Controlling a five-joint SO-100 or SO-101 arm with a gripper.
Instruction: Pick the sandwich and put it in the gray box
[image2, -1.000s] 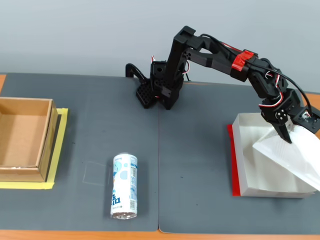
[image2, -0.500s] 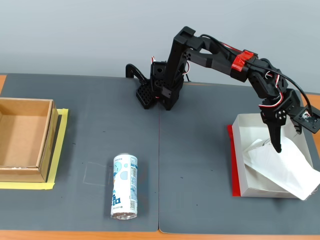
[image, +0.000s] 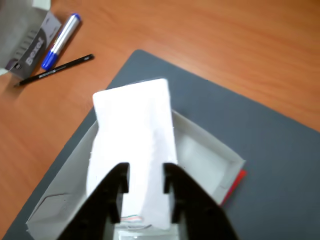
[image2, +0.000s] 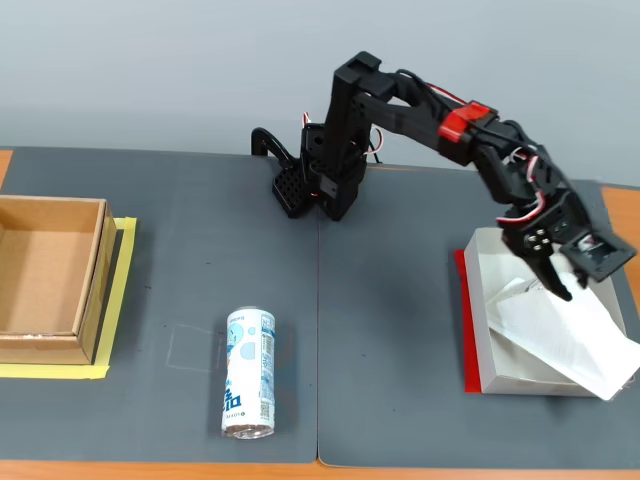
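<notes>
The sandwich (image2: 555, 335) lies inside the gray box (image2: 476, 320), at the worktop's (image2: 400, 330) right edge in the fixed view. It sits slantwise, one end toward the box's back left, the other jutting over the front right corner of the box. The pincer (image2: 562, 285) hangs just above the sandwich's back end, apart from it, holding nothing. In the wrist view the pincer (image: 145, 185) has its two fingers spread a little, with the white wrapper of the sandwich (image: 135, 135) showing through the gap below them, and the far end of the package reaching past the box's (image: 210, 150) wall. A red strip (image2: 464, 330) runs along the box's left side in the fixed view. Toward the worktop's front edge lies a drink can (image2: 248, 372), and a brown cardboard box (image2: 48, 278) stands at the left edge.
</notes>
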